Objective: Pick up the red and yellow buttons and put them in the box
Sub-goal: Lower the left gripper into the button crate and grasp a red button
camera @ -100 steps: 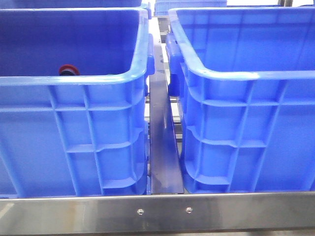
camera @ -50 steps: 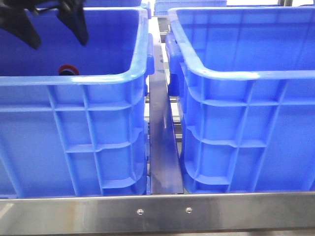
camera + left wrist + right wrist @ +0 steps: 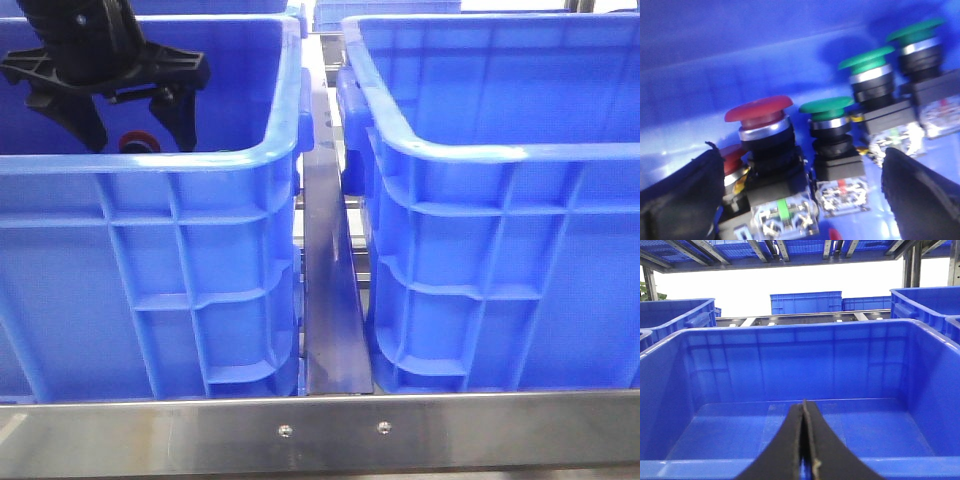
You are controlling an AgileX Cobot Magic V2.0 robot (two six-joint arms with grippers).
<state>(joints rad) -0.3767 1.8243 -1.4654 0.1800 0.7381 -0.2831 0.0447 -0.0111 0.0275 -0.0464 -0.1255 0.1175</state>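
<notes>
The left gripper has dropped deeper into the left crate than half a second ago, its fingers spread wide and holding nothing. Between them, just below, stands a red button on a silvery collar; a second red cap sits beside one finger, three green buttons further out. No yellow button can be made out. The right gripper is pressed closed, empty, above the box
</notes>
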